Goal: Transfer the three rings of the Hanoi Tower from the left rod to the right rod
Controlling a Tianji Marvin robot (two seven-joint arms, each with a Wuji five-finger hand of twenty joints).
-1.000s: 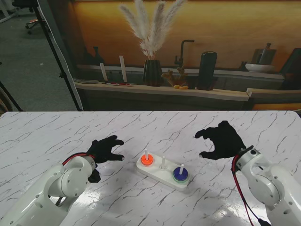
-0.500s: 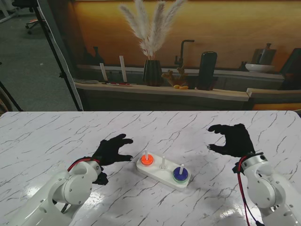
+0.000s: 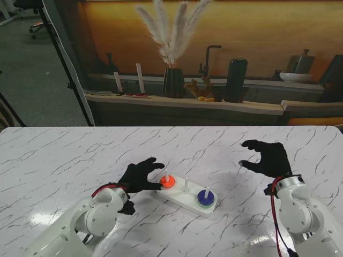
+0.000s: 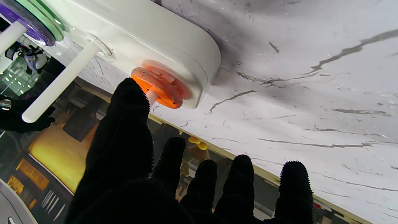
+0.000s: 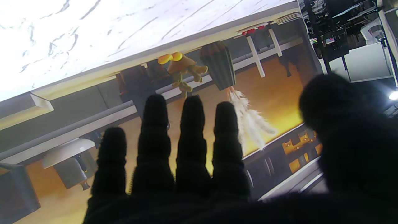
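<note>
A white tower base (image 3: 185,199) (image 4: 161,34) lies at the table's middle with three white rods. An orange ring (image 3: 168,182) (image 4: 157,87) sits on the left rod. A blue ring (image 3: 205,197) on a green one (image 3: 206,204) sits on the right rod; the middle rod (image 3: 186,183) is bare. My left hand (image 3: 140,176) (image 4: 161,174) is open, fingers spread, its thumb tip right beside the orange ring. My right hand (image 3: 268,157) (image 5: 199,161) hovers open well to the right of the base, holding nothing.
The marble table (image 3: 64,155) spreads all around the base. Beyond its far edge runs a shelf (image 3: 182,99) with a dark vase of pampas grass (image 3: 173,80) and other ornaments. A tripod leg (image 3: 67,69) stands at the far left.
My left hand has slid rightward toward the base until its fingers reach the orange ring. My right hand has drawn back to the right, away from the tower.
</note>
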